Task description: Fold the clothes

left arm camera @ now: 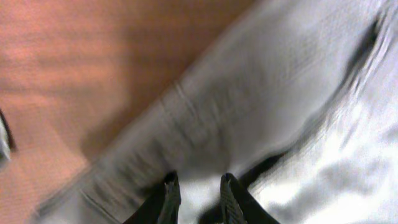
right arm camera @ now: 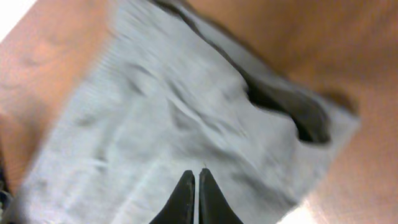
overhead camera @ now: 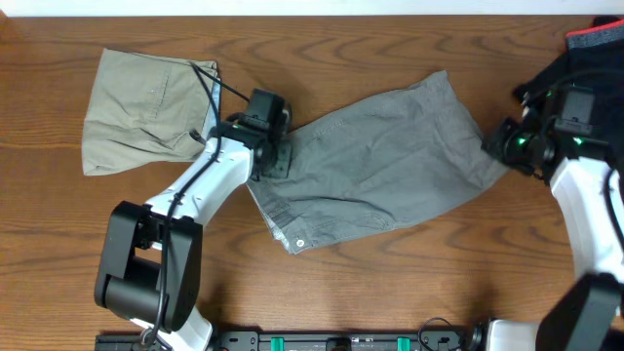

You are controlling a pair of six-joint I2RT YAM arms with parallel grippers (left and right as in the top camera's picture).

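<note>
Spanning left tool (overhead camera: 276, 156) to right tool (overhead camera: 493, 146), grey shorts (overhead camera: 380, 166)

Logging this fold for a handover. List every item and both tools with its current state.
grey shorts: laid out flat, lying diagonally on the table.
khaki garment: folded, at the upper left.
dark garment: bunched at the far-right corner, mostly out of frame.
left tool: part open just above the grey shorts' waistband end.
right tool: fingers shut at the shorts' leg end; grip unclear.
</note>
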